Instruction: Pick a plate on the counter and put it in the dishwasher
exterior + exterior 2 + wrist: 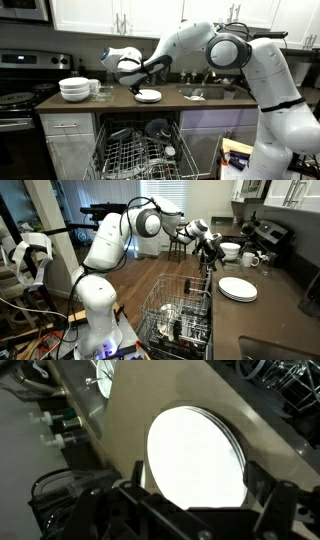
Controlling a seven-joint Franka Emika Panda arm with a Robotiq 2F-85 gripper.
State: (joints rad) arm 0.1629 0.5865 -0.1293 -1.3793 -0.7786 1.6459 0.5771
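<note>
dishwasher rack (108, 150): dishes (157, 128) | plate (148, 96): on counter (105, 106) | tool (137, 84): spread, above plate

Glossy white arm (255, 60) of rounded segments, dark grey joint rings, black claw (209, 258).

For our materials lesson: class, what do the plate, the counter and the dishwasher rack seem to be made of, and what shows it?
The plate: probably glazed ceramic, white and bright, glaring in the wrist view. The counter: dark brown, smooth, matte; laminate or stone, unclear. The dishwasher rack: thin grey wire, likely coated metal.
</note>
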